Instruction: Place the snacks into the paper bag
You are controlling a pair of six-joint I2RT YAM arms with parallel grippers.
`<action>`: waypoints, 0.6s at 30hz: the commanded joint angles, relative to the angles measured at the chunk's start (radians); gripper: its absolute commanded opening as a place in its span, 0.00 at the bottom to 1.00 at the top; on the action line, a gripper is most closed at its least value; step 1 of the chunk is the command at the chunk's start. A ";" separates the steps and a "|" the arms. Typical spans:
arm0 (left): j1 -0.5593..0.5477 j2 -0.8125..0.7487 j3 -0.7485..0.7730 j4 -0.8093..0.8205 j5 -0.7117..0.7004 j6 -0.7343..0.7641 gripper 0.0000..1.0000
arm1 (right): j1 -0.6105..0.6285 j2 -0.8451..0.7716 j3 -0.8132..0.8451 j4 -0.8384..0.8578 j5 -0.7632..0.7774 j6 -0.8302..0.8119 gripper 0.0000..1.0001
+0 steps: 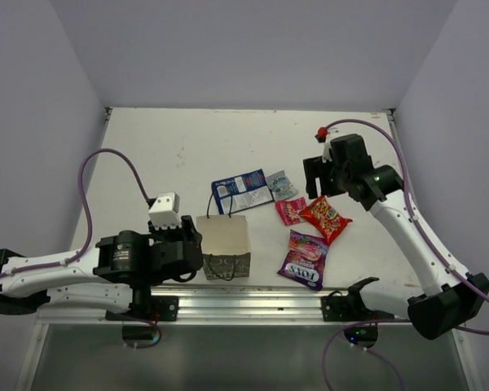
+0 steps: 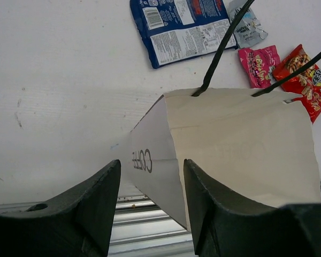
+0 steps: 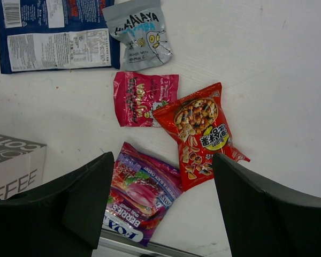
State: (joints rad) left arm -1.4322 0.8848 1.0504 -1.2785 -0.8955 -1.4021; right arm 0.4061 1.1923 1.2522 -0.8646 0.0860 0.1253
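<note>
1. Plain white matte table, lilac walls all round.
2. Small boxy paper bag, beige inside and grey-speckled outside with thin black cord handles, stands near-centre.
3. Glossy flat packets lie right of and beyond it: blue-and-white packet, silvery-blue packet, pink packet, red printed packet, purple-pink "Fox's" packet.
4. Left gripper: jaws parted, straddling the bag's left wall.
5. Right gripper: spread wide above the packets, empty.

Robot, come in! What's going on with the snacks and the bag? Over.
Left gripper open, at paper bag's side. Right gripper open, empty, above snacks. All five on table, none bagged. Bag mouth unobstructed.
</note>
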 commanded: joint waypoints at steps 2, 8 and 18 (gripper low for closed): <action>0.019 0.003 -0.023 0.091 -0.045 0.020 0.54 | 0.010 -0.002 0.006 0.047 -0.025 0.016 0.78; 0.071 -0.007 -0.069 0.218 0.012 0.139 0.50 | 0.014 -0.005 -0.002 0.052 -0.025 0.011 0.78; 0.127 0.036 -0.044 0.229 0.044 0.196 0.00 | 0.016 0.072 -0.019 0.183 -0.089 0.002 0.79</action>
State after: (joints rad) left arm -1.3144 0.9092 0.9760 -1.0714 -0.8440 -1.2251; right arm 0.4183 1.2228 1.2312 -0.7818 0.0433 0.1307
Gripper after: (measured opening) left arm 0.009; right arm 0.781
